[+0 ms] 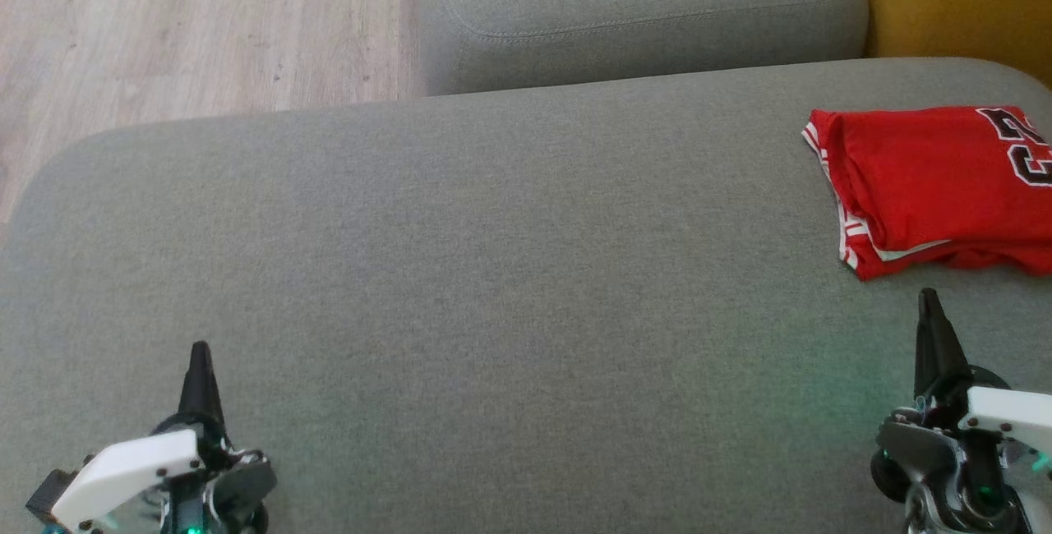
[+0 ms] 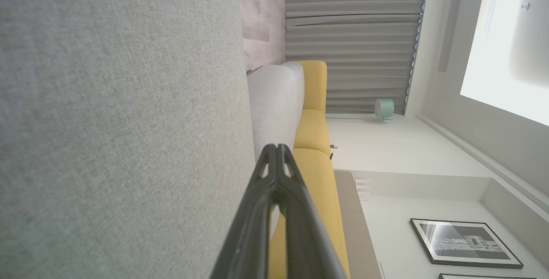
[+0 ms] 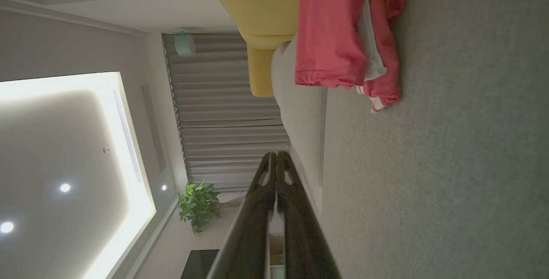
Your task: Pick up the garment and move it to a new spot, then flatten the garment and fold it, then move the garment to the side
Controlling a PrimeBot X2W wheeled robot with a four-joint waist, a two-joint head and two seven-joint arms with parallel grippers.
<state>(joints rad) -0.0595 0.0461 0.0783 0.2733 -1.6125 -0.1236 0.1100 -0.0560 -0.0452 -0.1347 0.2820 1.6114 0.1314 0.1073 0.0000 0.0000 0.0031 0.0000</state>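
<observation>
A: Head view, surroundings?
B: Folded red garment [image 1: 937, 189] lies at the grey seat's [image 1: 493, 271] far right. Right gripper [image 1: 929, 296] points up just below it, apart; left gripper [image 1: 200, 349] well apart at lower left.
A: Left wrist view?
B: Fingers [image 2: 251, 227] pressed together, empty, alongside the seat; yellow sofa [image 2: 317, 167] beyond.
A: Right wrist view?
B: Fingers together, empty; garment ahead, clear of the tips.

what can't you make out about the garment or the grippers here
- red garment: the head view's right edge cuts off its far side and its black lettering.
- same garment, right wrist view: the top edge crops it, and its own top layer hides the layers beneath.
- right gripper: the head view's bottom edge cuts off its base.
</observation>
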